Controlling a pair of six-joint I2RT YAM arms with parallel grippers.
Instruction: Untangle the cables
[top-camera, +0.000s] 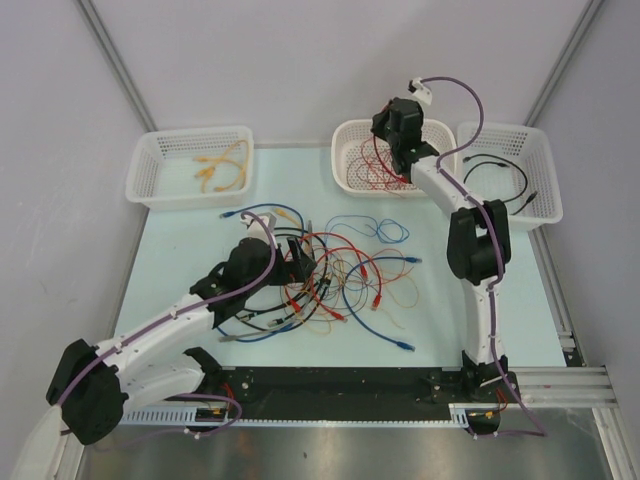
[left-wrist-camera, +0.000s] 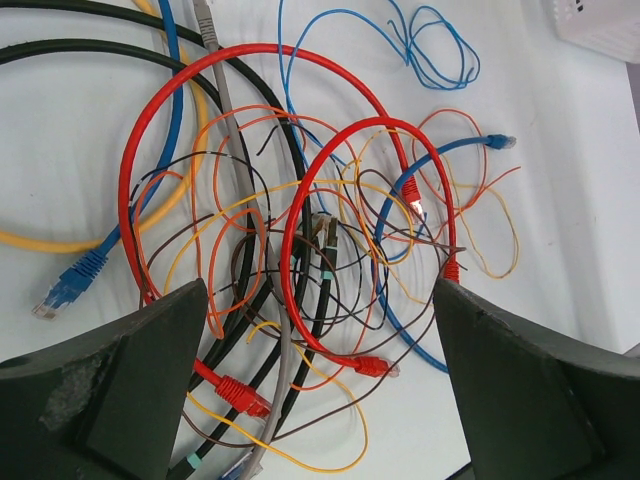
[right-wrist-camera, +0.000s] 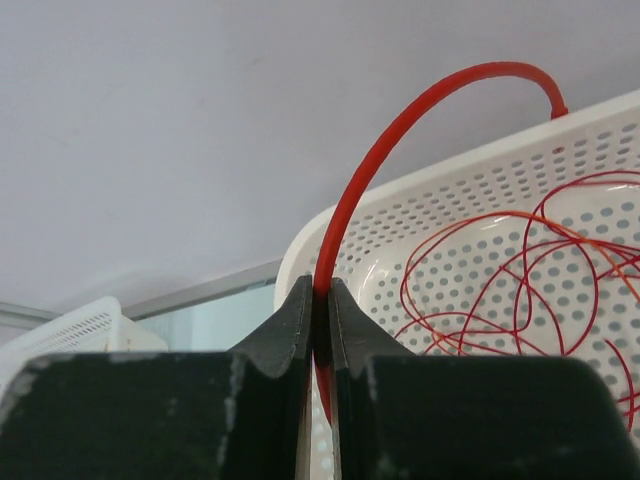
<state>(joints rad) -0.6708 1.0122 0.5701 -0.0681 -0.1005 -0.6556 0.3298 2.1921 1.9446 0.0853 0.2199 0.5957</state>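
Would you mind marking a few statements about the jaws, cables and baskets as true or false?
1. The right jaws are shut on a red cable. True.
2. The left jaws are closed on the tangle. False: they stand wide open above it, holding nothing.
3. The left basket holds yellow cables. True.
4. The right basket holds red wires. False: it holds a black cable; the red wires lie in the middle basket.

The cables lie mid-table; left basket, middle basket and right basket line the far edge.
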